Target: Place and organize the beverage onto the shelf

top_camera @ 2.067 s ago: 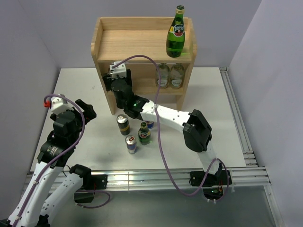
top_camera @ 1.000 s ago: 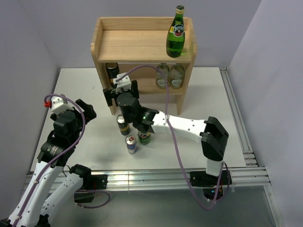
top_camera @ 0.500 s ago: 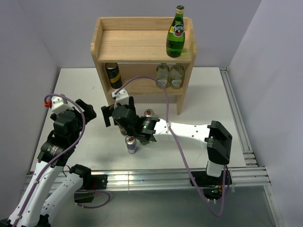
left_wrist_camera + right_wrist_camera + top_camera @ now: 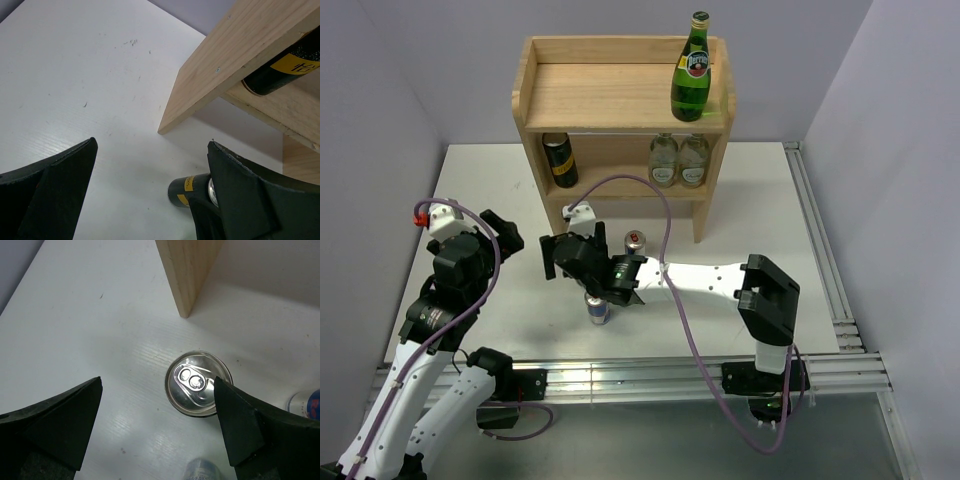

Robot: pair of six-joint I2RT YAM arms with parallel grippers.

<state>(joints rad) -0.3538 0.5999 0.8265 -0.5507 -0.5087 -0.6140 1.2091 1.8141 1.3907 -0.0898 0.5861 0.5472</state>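
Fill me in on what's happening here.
A two-arm robot is stocking a shelf with drinks. A green bottle stands on top; a black can and two clear bottles sit on the tier below. The right gripper hovers open over another black can on the table, a blue can beside it. The left gripper hangs open off to the side, holding nothing.

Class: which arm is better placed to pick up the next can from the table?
Right: the right gripper, open, hangs just above a standing can; the left gripper, also open, sits off to one side.
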